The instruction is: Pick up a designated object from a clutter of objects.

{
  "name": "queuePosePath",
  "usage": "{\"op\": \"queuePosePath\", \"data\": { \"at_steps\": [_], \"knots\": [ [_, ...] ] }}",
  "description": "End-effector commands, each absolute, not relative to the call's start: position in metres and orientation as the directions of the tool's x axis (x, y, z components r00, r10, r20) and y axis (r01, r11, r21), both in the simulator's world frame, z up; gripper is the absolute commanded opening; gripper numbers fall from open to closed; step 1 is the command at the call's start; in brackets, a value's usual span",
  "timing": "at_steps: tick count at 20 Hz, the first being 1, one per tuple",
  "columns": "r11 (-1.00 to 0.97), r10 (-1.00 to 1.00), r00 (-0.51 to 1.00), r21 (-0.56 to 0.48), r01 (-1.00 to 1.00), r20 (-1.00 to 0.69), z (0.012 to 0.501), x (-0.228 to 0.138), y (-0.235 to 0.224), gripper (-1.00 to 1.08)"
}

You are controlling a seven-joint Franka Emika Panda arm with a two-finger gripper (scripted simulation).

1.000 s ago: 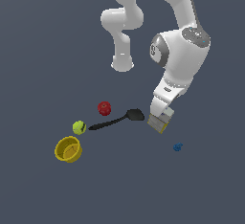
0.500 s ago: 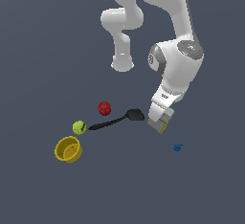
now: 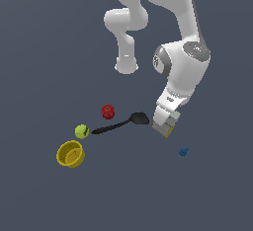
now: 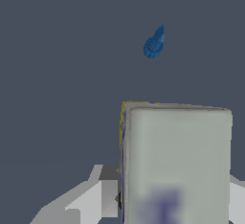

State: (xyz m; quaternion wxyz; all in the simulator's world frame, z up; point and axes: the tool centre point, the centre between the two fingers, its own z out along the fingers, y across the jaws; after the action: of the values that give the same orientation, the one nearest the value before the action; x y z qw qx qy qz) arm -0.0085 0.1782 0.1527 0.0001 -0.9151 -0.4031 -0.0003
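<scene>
At about four o'clock from the black spatula (image 3: 121, 123), we had the hand (image 3: 165, 125) clamped on the carton (image 4: 176, 163), which we judged grasped but barely off the worktop (image 3: 44, 52), so lifting it clear remained.

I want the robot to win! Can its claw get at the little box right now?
Probably yes: the claw sits right at the little box, a finger showing on each side, and nothing else crowds it.
</scene>
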Motion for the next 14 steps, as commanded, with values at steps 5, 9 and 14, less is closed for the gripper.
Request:
{"op": "queuePosePath", "data": {
  "at_steps": [5, 9, 14],
  "knots": [
    [-0.675, 0.738, 0.675, 0.000, 0.738, 0.000, 0.158, -0.007, 0.171, -1.00],
    [-0.675, 0.738, 0.675, 0.000, 0.738, 0.001, 0.171, -0.002, 0.156, -1.00],
    [-0.674, 0.738, 0.674, -0.001, 0.738, 0.002, 0.197, 0.007, 0.122, -1.00]
  ]
}}
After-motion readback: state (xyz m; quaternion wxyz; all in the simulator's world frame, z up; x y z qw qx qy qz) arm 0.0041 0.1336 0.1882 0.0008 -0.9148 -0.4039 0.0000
